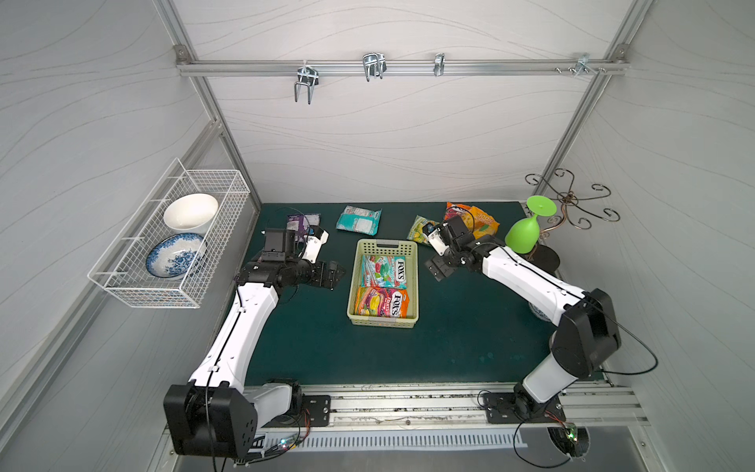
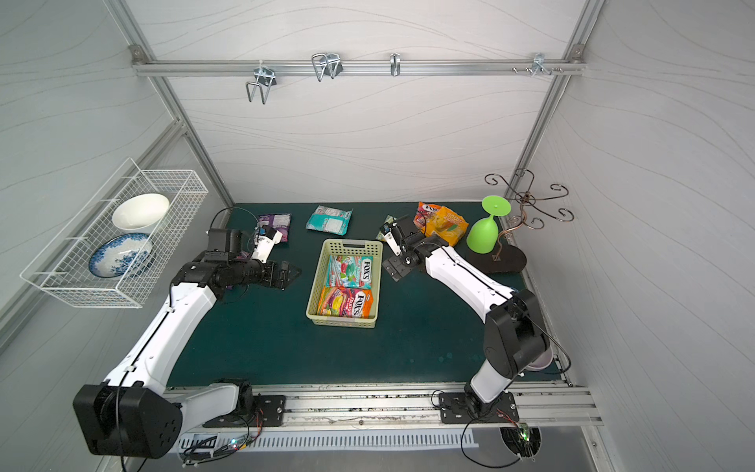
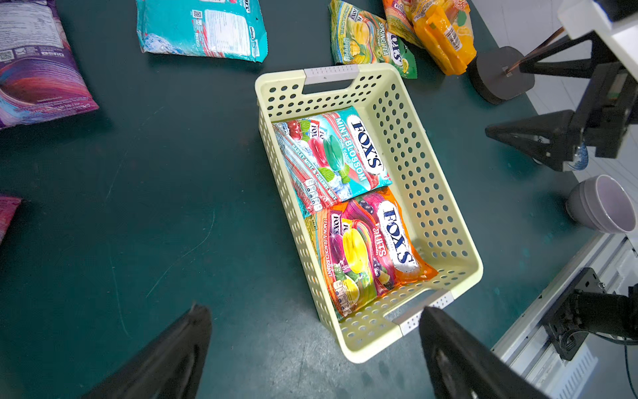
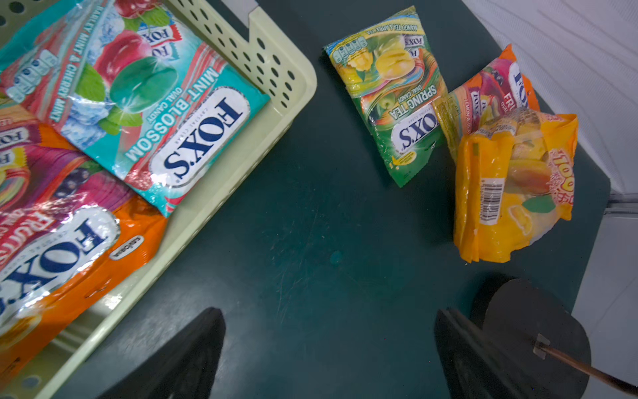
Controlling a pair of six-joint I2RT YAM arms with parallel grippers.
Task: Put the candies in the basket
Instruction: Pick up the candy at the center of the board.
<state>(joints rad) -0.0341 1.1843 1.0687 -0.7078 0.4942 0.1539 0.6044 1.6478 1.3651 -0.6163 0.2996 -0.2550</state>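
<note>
In both top views my left gripper (image 1: 336, 276) and right gripper (image 1: 436, 269) hang wide open and empty on either side of the basket (image 1: 354, 286), which holds the Mint Blossom bag (image 1: 384, 270) and the Fruits bag (image 1: 382, 303).

Left wrist view: the purple bag (image 3: 38, 69) and the teal bag (image 3: 202, 29) lie flat on the mat (image 3: 155, 207). Their glossy film could slip from a shallow pinch.

Right wrist view: the Spring Tea bag (image 4: 393, 96) lies against the orange bags (image 4: 511, 186), so I might drag both or knock the stand base (image 4: 531, 338).
</note>
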